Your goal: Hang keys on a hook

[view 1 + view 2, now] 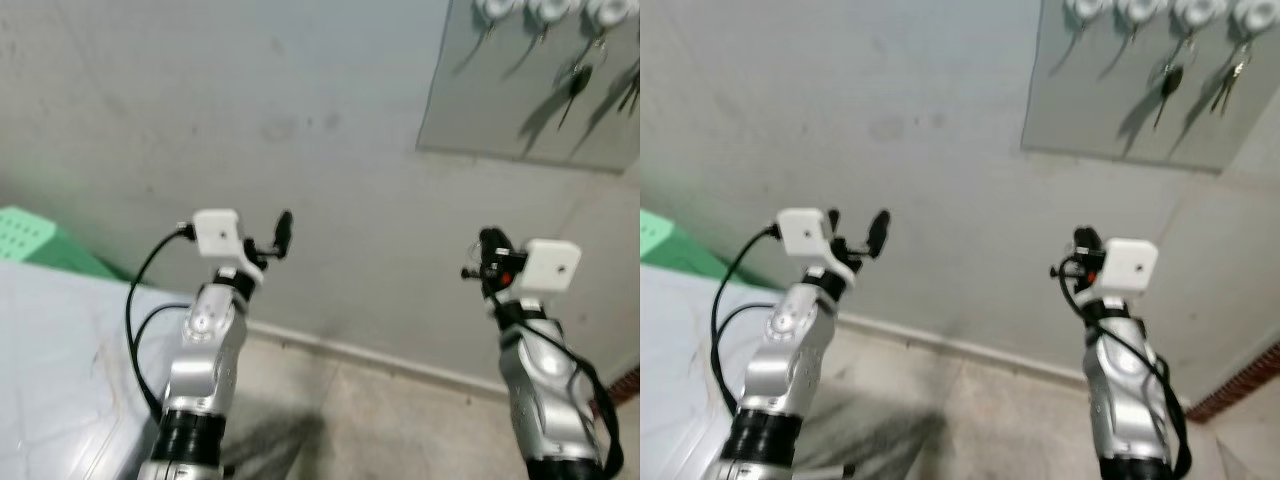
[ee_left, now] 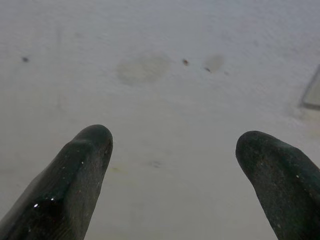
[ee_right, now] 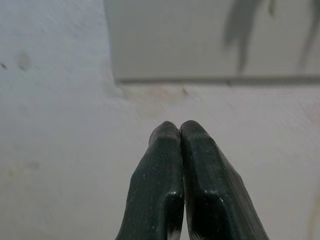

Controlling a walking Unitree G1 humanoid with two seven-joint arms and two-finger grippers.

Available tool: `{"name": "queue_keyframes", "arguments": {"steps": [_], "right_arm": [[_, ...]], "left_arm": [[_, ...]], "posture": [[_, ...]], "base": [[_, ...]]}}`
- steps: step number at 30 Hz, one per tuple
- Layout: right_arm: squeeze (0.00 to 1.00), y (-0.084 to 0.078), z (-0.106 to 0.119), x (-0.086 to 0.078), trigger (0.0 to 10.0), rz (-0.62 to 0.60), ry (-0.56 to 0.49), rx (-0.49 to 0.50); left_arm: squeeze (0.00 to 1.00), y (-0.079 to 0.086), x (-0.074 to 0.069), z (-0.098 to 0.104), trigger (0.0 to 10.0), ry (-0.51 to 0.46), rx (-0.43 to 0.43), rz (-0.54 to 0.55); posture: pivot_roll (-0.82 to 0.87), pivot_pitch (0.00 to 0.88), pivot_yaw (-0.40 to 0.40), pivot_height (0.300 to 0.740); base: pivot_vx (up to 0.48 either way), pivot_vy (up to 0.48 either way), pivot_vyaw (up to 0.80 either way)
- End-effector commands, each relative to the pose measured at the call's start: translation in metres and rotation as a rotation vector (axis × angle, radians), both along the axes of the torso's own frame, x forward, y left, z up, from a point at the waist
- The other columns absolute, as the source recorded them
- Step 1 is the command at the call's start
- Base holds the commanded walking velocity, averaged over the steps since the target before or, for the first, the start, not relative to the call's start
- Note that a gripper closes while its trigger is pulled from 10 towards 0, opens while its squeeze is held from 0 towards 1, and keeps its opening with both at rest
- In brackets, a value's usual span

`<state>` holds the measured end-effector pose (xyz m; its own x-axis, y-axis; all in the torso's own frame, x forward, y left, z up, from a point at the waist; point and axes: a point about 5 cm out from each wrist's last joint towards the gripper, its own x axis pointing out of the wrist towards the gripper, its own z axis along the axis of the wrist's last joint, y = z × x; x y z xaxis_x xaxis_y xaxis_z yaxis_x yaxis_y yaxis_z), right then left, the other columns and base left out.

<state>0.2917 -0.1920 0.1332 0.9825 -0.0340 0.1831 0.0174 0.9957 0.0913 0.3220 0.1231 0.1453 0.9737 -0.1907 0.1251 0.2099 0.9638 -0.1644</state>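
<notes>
My left gripper [image 1: 858, 230] is raised toward the bare wall, fingers [image 2: 75, 175] spread apart and empty. My right gripper [image 3: 180, 131] has its fingers pressed together with nothing visible between them. The keys [image 1: 1168, 82] already hang, long axis vertical, from round hooks [image 1: 1196, 12] on the grey board [image 1: 1080, 110], up and right of both arms. The right arm is nearer.

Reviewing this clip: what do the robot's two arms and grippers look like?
Both arms are silver metal with black joint rings. Each wrist carries a white box camera and looping black cables. The left gripper and right gripper each have two long, rounded black fingers. A small red part sits beside the right wrist's box.
</notes>
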Motion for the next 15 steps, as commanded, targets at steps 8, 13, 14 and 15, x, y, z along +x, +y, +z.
{"name": "queue_keyframes", "arguments": {"steps": [8,13,14,15], "right_arm": [[0.00,0.0105,0.0035,0.0010,10.0,0.035,-0.011,0.008],[0.00,0.0104,0.0018,0.0015,10.0,0.036,0.010,0.012],[0.00,0.0102,0.0012,0.0017,10.0,0.036,0.016,0.011],[0.00,0.0100,0.0010,0.0017,10.0,0.035,0.018,0.010]], "left_arm": [[0.00,0.0114,-0.0004,-0.0033,10.0,0.019,0.007,0.052],[0.00,0.0103,-0.0012,-0.0035,10.0,0.017,-0.007,0.048],[0.00,0.0101,-0.0017,-0.0035,10.0,0.015,-0.006,0.048],[0.00,0.0100,-0.0021,-0.0036,10.0,0.014,-0.005,0.049]], "posture": [[-0.06,0.035,0.033,0.721],[-0.06,0.033,0.031,0.721],[-0.06,0.032,0.030,0.721],[-0.06,0.032,0.030,0.721]], "base": [[0.111,0.000,0.00],[0.000,0.000,0.00],[0.000,0.000,-0.76],[0.000,0.000,-0.76]]}}
